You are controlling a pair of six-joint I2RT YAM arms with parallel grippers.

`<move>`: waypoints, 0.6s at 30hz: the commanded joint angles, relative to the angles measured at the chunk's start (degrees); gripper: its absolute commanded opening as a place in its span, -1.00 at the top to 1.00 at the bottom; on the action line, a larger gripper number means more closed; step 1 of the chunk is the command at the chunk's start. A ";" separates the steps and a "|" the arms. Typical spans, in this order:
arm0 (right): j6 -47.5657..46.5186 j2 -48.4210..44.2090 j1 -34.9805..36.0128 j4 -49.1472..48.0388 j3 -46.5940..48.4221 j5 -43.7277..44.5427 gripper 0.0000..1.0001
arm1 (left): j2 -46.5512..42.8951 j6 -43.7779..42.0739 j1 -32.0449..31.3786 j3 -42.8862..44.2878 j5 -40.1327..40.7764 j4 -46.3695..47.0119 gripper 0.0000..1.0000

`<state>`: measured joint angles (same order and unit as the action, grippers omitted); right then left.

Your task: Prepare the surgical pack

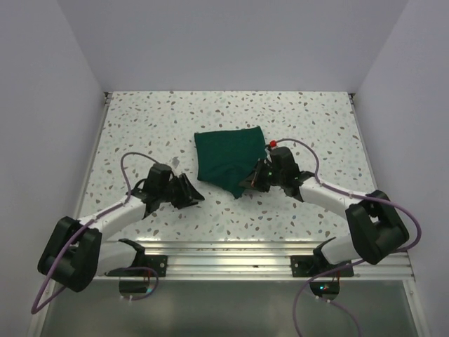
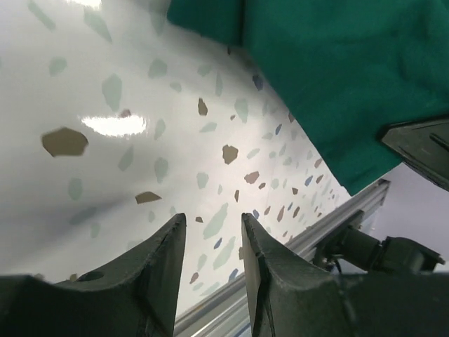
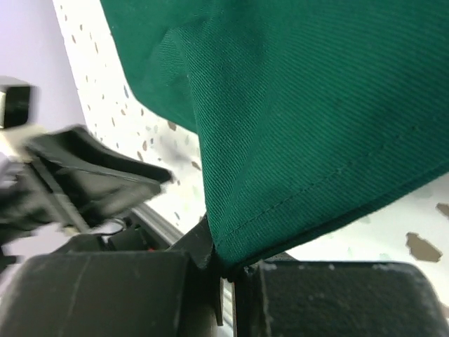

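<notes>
The surgical pack [image 1: 226,156] lies around the middle of the speckled table [image 1: 140,126], a dark green sheet loosely folded, a touch right of centre. The right gripper [image 3: 226,270] is clamped tight on the cloth's near right corner, the hemmed edge pinched between its fingers and the fabric tenting up from there. Over on the left, the left gripper [image 2: 210,235] sits low above bare table, near the pack's near left edge, jaws partly apart and nothing in them. This cloth looks light, soft and floppy, so it should sag and drag rather than hold a shape. It is best taken by a corner or hem, and a left-side corner looks the sensible hold for the free gripper.
</notes>
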<state>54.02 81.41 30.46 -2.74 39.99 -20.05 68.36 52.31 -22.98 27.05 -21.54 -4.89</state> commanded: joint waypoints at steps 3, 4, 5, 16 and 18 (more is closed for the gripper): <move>5.30 -1.51 0.30 0.02 3.43 -2.88 1.00 | 6.25 13.25 -4.17 -5.17 -2.90 22.19 0.18; 6.79 -1.95 0.30 -0.07 3.34 -2.80 1.00 | 7.57 13.60 -5.48 -4.64 -2.28 22.98 0.23; 7.50 -2.48 0.39 -0.42 3.26 -2.80 1.00 | 10.02 14.04 -5.84 -4.29 -1.67 25.51 0.29; 13.38 -8.45 0.30 0.99 0.63 -3.24 1.00 | 28.21 26.93 -7.77 -6.65 -1.40 57.58 0.47; 14.27 -9.25 0.30 0.19 0.09 -3.41 1.00 | 33.14 29.67 -8.92 -7.62 1.40 66.82 0.47</move>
<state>65.23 74.65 30.48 -1.58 40.77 -22.02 96.68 74.87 -30.24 21.28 -22.76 42.87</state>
